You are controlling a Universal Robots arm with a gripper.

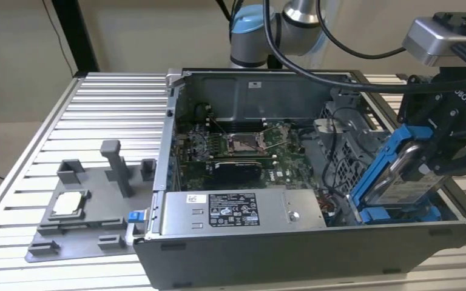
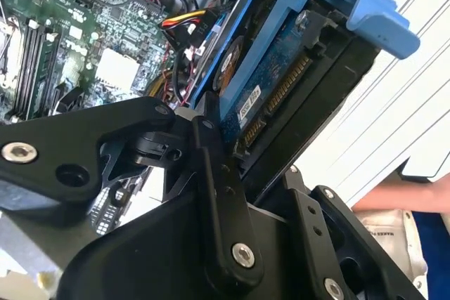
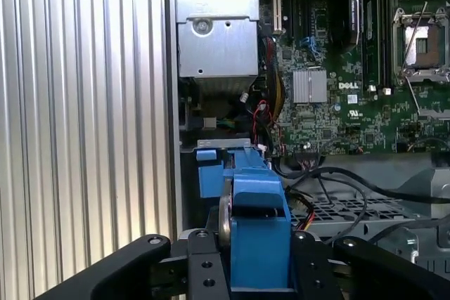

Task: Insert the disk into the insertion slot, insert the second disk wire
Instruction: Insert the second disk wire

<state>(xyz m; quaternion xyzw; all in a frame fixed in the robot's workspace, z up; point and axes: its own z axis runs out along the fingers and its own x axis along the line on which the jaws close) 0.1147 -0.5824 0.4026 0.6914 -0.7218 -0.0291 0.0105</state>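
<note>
The disk (image 1: 397, 177), silver-grey in a bright blue carrier, stands tilted at the exterior view's right end of the open computer case. My gripper (image 1: 437, 151) is shut on its upper part, black fingers (image 3: 204, 265) pressing both sides. Its lower end sits low among blue fittings (image 1: 383, 215) beside the grey perforated drive cage (image 1: 351, 148), where the insertion slot is mostly hidden behind it. Both wrist views show the disk (image 2: 271, 86) (image 3: 256, 209) clamped in my gripper (image 2: 260, 173) (image 3: 256, 247). Black cables (image 3: 330, 180) lie over the cage (image 3: 344, 212); which is the disk wire I cannot tell.
A silver power supply box (image 1: 241, 209) lies along the case's front wall, with the motherboard (image 1: 233, 142) behind it. A grey fixture plate (image 1: 87, 209) with upright posts lies on the ribbed table (image 1: 95, 109) at the exterior view's left. A person's forearm (image 2: 394, 223) is beyond the table's edge.
</note>
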